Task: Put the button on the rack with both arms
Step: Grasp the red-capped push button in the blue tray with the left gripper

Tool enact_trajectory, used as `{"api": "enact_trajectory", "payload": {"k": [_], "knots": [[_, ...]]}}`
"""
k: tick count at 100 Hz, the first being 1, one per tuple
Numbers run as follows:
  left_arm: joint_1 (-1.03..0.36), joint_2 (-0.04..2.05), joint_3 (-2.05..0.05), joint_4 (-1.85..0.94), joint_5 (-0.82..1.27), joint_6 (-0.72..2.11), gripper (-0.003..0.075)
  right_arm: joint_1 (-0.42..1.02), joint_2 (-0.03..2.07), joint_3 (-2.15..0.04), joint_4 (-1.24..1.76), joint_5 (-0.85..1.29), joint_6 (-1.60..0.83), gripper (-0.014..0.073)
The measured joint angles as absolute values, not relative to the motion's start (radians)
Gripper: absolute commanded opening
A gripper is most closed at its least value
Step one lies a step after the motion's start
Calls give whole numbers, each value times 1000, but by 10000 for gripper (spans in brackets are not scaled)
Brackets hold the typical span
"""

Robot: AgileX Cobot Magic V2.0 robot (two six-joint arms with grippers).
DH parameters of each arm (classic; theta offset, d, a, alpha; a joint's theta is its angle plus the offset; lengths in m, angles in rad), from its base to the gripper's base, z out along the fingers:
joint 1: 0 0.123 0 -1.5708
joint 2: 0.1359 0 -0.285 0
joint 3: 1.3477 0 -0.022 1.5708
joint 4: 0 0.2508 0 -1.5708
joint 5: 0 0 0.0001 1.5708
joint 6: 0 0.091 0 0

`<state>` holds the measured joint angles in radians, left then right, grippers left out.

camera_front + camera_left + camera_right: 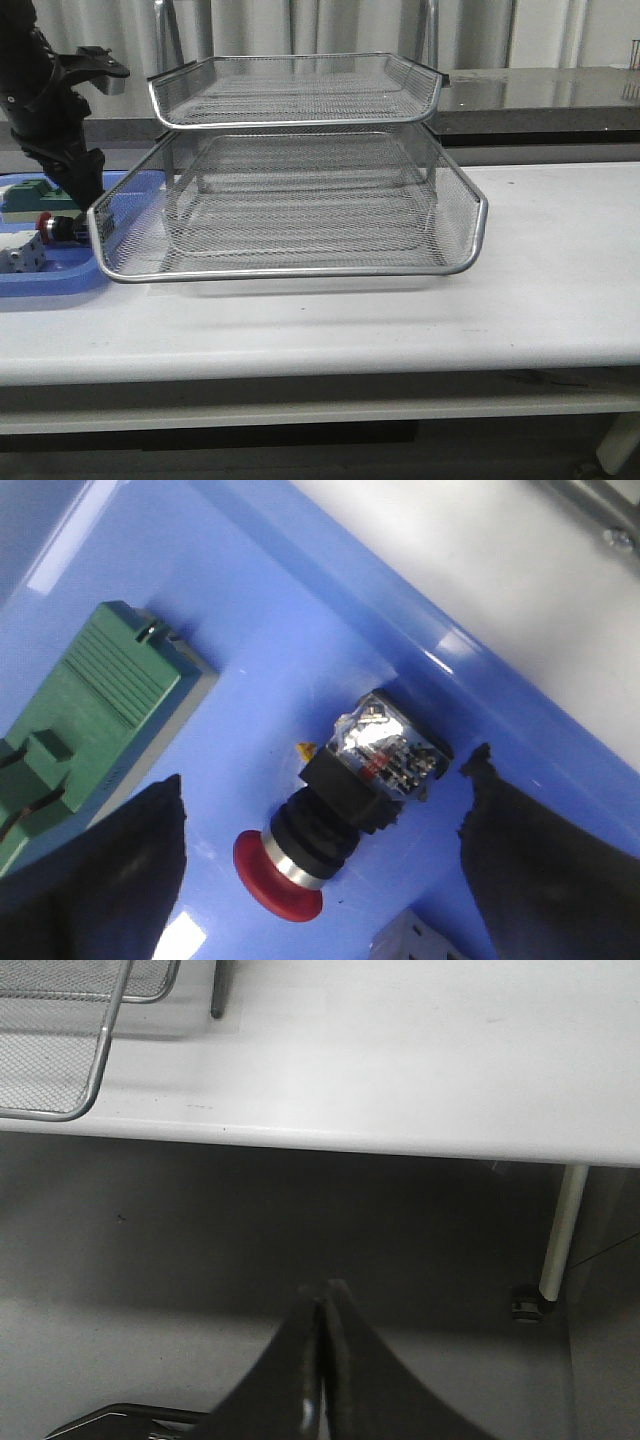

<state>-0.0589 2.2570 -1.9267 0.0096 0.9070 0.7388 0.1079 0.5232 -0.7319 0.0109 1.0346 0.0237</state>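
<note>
A: White table [540, 260], rack [290, 200] centre, blue tray [60, 280] far left.
B: I see the button [330, 830] lying in that tray, left gripper [320, 850] jaws wide either side, not touching.
A: Right gripper [322, 1360]?
B: Jaws closed, empty, off the table.

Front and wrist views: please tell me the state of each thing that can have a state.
button: lying on its side in the blue tray, between the open fingers, not gripped
left gripper: open
right gripper: shut, holding nothing, off the table edge
rack: upright, visible tiers empty
green block: lying in the blue tray
</note>
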Motion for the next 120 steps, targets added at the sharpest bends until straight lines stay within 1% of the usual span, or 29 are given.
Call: {"api": "enact_trajectory", "payload": {"k": [79,86,93,95,98,103,105,107,115,120], "knots": [[-59,2351,-1930,19,899,742,546,108,523,-732,11,1035,21,-67],[-59,2351,-1930,19,899,742,534,108,523,-732,11,1035,21,-67],[-59,2351,-1932,19,899,743,476,108,523,-732,9,1035,21,-67],[-59,2351,-1932,19,899,743,439,108,523,-732,9,1035,21,-67],[-59,2351,-1934,19,903,743,407,108,523,-732,9,1035,21,-67],[-59,2355,-1941,19,903,743,314,108,523,-732,9,1035,21,-67],[-59,2358,-1941,19,903,743,289,108,523,-732,9,1035,21,-67],[-59,2359,-1946,22,903,743,242,108,523,-732,9,1035,21,-67],[-59,2367,-1964,29,906,743,133,108,523,-732,9,1035,21,-67],[-59,2367,-1978,38,913,744,80,108,523,-732,9,1035,24,-67]]}}
